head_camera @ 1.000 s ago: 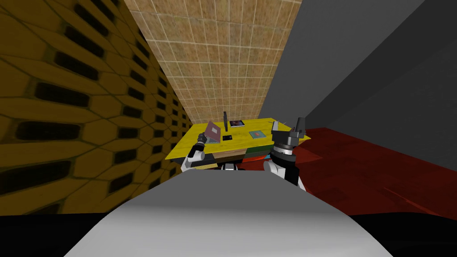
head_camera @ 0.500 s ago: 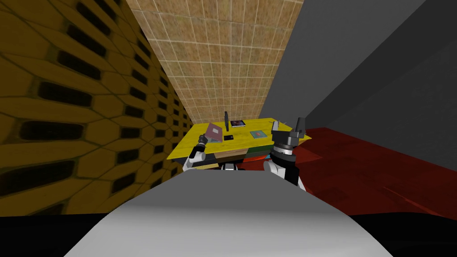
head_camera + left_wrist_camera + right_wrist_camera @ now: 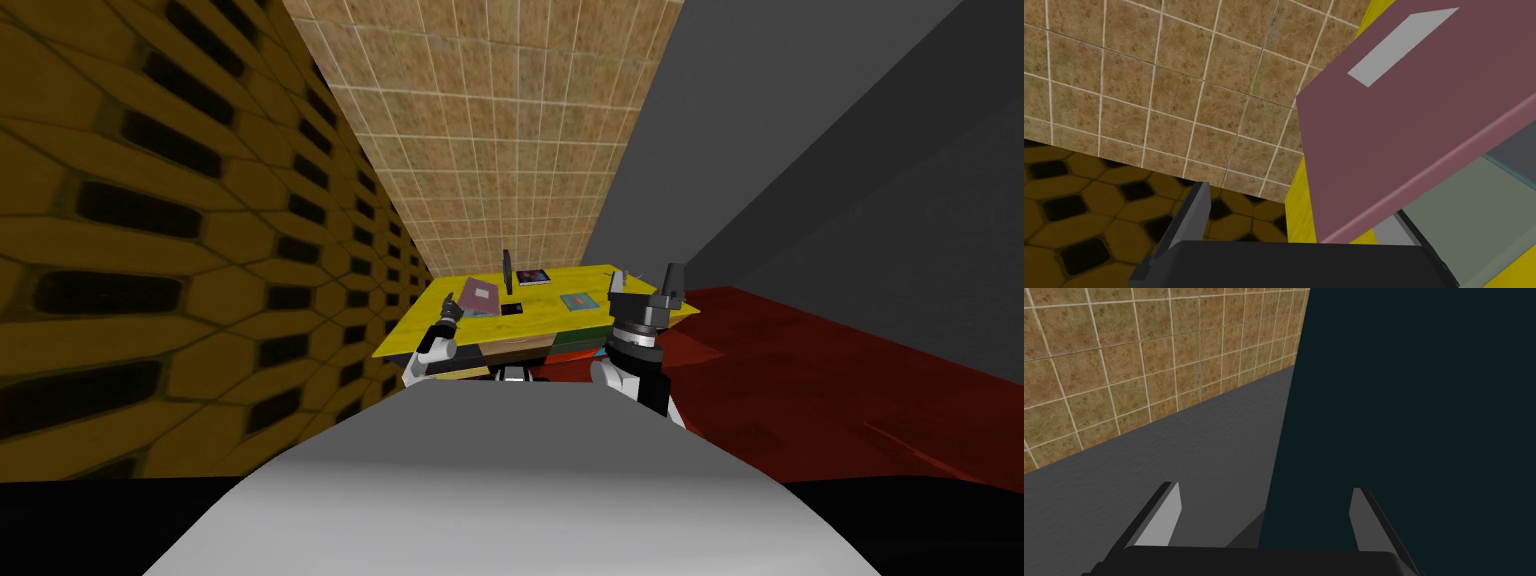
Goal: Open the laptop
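Note:
A maroon laptop (image 3: 480, 297) lies at the left end of the yellow table (image 3: 560, 318). In the left wrist view its maroon lid (image 3: 1414, 115), with a grey strip on it, stands a little raised over the grey-green base (image 3: 1474, 200). My left gripper (image 3: 450, 303) is at the laptop's near left corner, open. Its fingers (image 3: 1191, 220) stand wide apart, one clear of the lid and the other partly under the lid's corner. Nothing is clamped. My right gripper (image 3: 645, 284) is raised at the table's right end, open and empty (image 3: 1264, 508).
On the table behind and right of the laptop stand a thin dark upright object (image 3: 506, 270), a dark book (image 3: 532, 276), a teal flat item (image 3: 577, 300) and a small black square (image 3: 510, 308). A honeycomb wall lies close on the left, a tiled wall behind, red floor to the right.
My left gripper has opened wide and let go of the lid, drawing back slightly to the left. The lid, steeply raised before, now lies lower over the base.

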Available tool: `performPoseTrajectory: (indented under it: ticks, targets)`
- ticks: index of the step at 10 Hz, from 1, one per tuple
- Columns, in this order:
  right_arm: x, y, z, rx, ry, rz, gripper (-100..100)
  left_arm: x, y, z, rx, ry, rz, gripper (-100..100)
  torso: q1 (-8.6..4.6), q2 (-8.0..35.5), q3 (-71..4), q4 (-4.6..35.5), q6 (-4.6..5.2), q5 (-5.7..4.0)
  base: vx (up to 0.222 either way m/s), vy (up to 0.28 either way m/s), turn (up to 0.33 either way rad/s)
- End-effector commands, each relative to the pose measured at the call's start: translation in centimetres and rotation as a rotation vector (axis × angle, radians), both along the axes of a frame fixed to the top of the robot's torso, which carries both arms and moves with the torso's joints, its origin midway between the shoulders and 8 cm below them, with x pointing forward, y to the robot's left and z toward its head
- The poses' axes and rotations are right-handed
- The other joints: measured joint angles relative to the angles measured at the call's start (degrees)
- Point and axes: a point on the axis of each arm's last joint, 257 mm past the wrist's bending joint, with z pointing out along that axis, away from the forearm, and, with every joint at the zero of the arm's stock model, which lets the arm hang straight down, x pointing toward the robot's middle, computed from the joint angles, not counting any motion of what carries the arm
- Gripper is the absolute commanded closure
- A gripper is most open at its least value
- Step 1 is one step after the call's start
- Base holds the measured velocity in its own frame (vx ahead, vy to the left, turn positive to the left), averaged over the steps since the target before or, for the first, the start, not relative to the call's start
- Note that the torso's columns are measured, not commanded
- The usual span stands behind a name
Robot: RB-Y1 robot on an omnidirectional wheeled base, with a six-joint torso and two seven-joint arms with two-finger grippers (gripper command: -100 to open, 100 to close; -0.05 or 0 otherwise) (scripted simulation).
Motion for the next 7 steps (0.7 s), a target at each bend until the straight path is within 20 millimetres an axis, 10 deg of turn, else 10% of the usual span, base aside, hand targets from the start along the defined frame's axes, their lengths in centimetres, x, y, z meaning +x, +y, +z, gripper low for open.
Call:
performPoseTrajectory:
  ticks: [1, 5, 6, 7]
  targets:
    - [0.0, 0.0, 0.0, 0.000, 0.000, 0.000, 0, -0.1, 0.1, 1.6, 0.000, -0.002, -0.004, -100, 0.03, -0.01, 0.00, -0.01, 0.00, 0.01, 0.010, -0.017, 0.013]
    - [0.0, 0.0, 0.0, 0.000, 0.000, 0.000, 0, -0.2, 0.3, 2.8, 0.002, 0.000, -0.008, -100, 0.02, -0.02, -0.02, -0.01, -0.01, 0.01, 0.010, -0.014, 0.011]
    - [0.0, 0.0, 0.0, 0.000, 0.000, 0.000, 0, -0.2, 0.3, 2.8, 0.001, 0.002, -0.008, 0, 0.05, -0.03, -0.01, -0.04, 0.00, 0.04, 0.000, 0.000, 0.000]
    - [0.0, 0.0, 0.0, 0.000, 0.000, 0.000, 0, -0.3, 0.3, 2.7, 0.001, 0.004, -0.008, 0, 0.05, -0.03, -0.01, -0.02, 0.00, 0.03, 0.000, 0.000, 0.000]
